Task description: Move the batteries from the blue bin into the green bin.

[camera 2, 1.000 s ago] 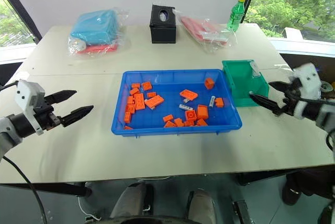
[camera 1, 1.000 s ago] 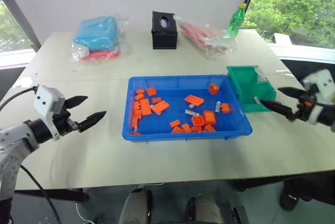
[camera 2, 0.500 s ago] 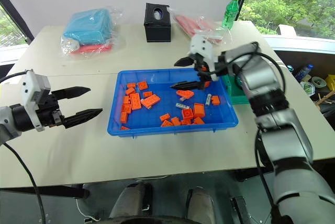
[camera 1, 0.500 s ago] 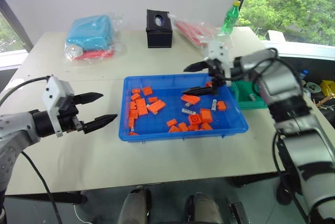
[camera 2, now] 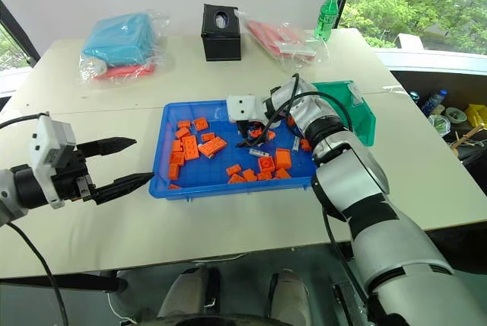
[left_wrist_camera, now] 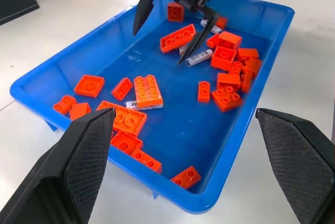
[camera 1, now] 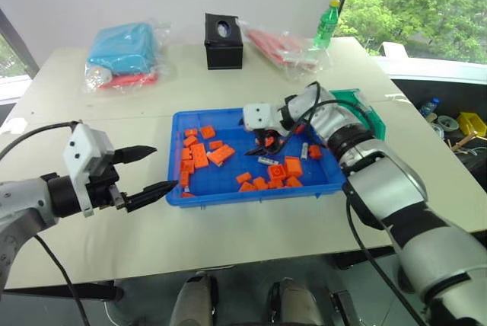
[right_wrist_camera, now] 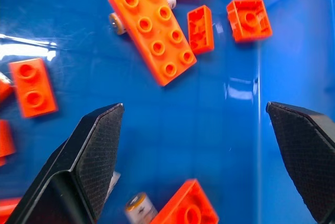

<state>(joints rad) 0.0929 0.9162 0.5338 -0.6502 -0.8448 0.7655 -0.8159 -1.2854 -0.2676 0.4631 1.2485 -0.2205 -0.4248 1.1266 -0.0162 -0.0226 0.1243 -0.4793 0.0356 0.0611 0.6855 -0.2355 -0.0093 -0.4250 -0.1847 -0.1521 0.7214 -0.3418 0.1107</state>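
- Pale table [camera 1: 251, 234] beside a window with trees outside; along its far edge lie a light-blue bagged bundle [camera 1: 119, 53], a black box [camera 1: 223, 30], a bagged red bundle [camera 1: 278, 44] and a green bottle [camera 1: 326, 24]
- Green bin [camera 2: 353, 105]: right of the blue bin, largely hidden behind the right arm; its contents cannot be made out
- Batteries: one [left_wrist_camera: 199, 57] lies just beside the right gripper's fingertip; another [right_wrist_camera: 139, 205] is cut off at the picture's edge; a third [right_wrist_camera: 116, 21] is mostly covered by an orange block [right_wrist_camera: 152, 29]
- Blue bin [camera 1: 181, 194]: mid-table, with bare tabletop at its left and near sides; it holds scattered orange blocks and the batteries
- Right gripper [camera 1: 262, 142]: over the bin's middle, fingers spread wide, holding nothing
- Left gripper [camera 1: 144, 170]: above the bare table left of the bin, fingers wide apart, empty
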